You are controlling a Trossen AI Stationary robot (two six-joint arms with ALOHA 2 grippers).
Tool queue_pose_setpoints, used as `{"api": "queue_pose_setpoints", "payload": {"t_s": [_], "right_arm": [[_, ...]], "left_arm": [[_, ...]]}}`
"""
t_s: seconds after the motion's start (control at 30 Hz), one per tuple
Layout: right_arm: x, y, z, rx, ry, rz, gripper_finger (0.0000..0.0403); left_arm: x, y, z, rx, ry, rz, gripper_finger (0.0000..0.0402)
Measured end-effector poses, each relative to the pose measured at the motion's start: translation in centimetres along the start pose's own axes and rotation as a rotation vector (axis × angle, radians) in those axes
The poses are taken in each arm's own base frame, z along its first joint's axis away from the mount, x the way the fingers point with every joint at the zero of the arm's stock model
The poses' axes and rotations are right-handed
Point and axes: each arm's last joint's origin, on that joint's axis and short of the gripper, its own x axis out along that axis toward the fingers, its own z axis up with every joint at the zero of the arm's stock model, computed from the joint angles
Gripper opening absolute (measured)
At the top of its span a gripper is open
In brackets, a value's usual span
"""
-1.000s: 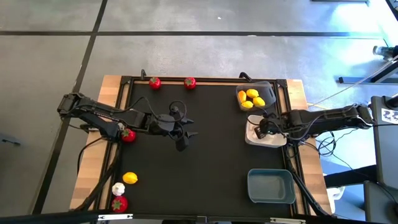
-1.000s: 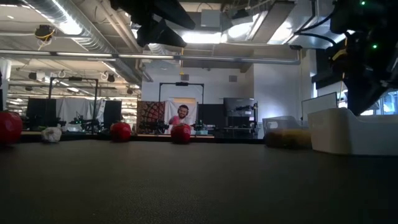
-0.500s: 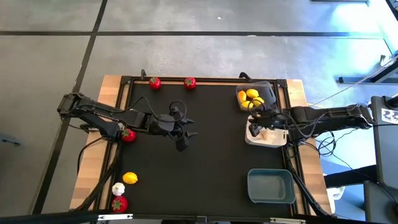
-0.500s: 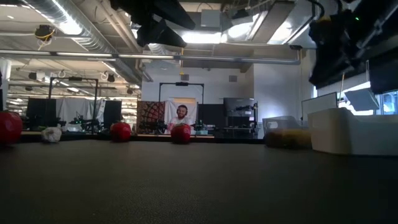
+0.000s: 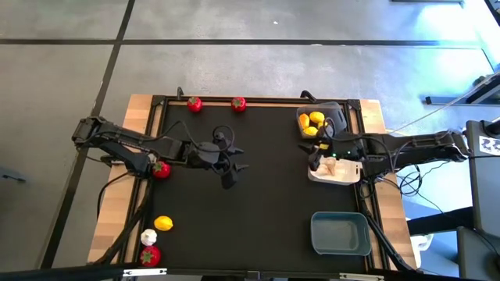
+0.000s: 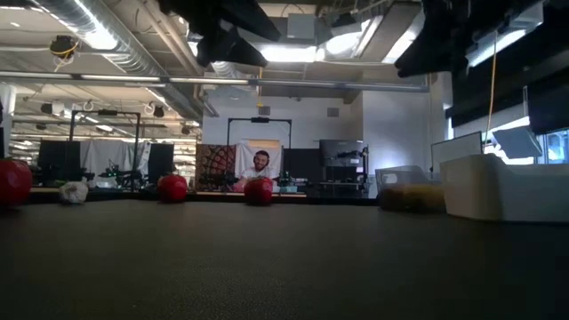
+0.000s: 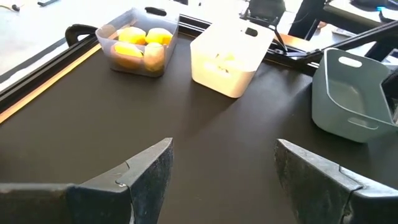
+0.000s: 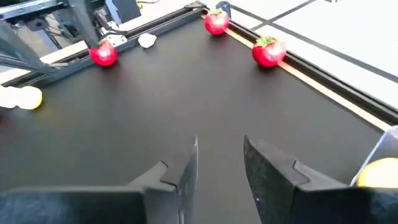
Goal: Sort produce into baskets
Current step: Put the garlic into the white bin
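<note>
Three baskets stand along the table's right side. A translucent grey one [image 5: 319, 122] holds lemons, a white one [image 5: 341, 173] holds a white bulb [image 5: 330, 165], and the third is blue-grey [image 5: 341, 233]. Red fruits lie at the far edge [image 5: 194, 103] [image 5: 238, 102], at the left [image 5: 161, 169], and at the near left corner [image 5: 149, 255]. There a lemon [image 5: 163, 223] and a bulb [image 5: 148, 236] lie too. My right gripper [image 5: 316, 160] hangs above the white basket's left rim, narrowly open, nothing between its fingers [image 8: 221, 162]. My left gripper [image 5: 232, 170] waits wide open at mid table [image 7: 224, 168].
A raised black frame [image 5: 258, 100] borders the dark mat, with wooden board [image 5: 139, 117] beyond it. The wide mat between the two grippers is bare [image 5: 273, 187]. A person [image 6: 259, 164] sits in the room far behind the table.
My right gripper has risen out of the white basket and gone a little toward the table's left. It has tipped up from pointing steeply down to pointing shallowly across the table. The white bulb now shows lying in the white basket.
</note>
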Motion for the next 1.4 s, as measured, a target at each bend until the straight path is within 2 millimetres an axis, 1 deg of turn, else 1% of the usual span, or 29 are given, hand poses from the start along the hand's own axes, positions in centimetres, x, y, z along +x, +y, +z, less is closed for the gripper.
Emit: {"api": "queue_pose_setpoints", "payload": {"t_s": [0.17, 0.3, 0.43, 0.6, 0.7, 0.9, 1.1, 1.3, 1.4], "right_arm": [[0.7, 0.3, -0.2, -0.031, 0.013, -0.006, 0.0131], [1.8, 0.5, -0.7, -0.074, 0.056, -0.025, 0.0131], [3.2, 0.9, -1.3, -0.097, 0.099, -0.043, 0.0131], [4.7, 1.7, -1.2, -0.159, 0.062, -0.02, 0.0131], [5.4, 2.0, -1.3, -0.199, 0.052, -0.008, 0.0131], [6.2, 2.4, -1.3, -0.198, 0.037, -0.002, 0.0131], [6.3, 2.4, -1.4, -0.2, 0.045, -0.004, 0.0131], [6.3, 2.5, -1.5, -0.199, 0.064, 0.041, 0.0131], [6.3, 2.5, -1.5, -0.2, 0.064, 0.044, 0.0131]], "left_arm": [[0.1, 0.3, -0.2, 0.033, 0.024, 0.015, 0.0272], [-0.5, 1.2, -0.1, 0.036, 0.053, 0.047, 0.0272], [-1.8, 2.7, 0.2, 0.006, 0.099, 0.101, 0.0272], [-4.0, 4.7, 0.3, -0.026, 0.146, 0.196, 0.0272], [-5.2, 5.7, 0.4, -0.017, 0.166, 0.229, 0.0272], [-7.0, 7.1, 0.2, -0.001, 0.217, 0.29, 0.0272], [-7.8, 9.0, -1.2, -0.014, 0.353, 0.521, 0.0272], [-8.3, 11.1, -2.7, -0.097, 0.535, 0.726, 0.0272], [-8.1, 11.9, -3.3, -0.132, 0.62, 0.805, 0.0272]]}}
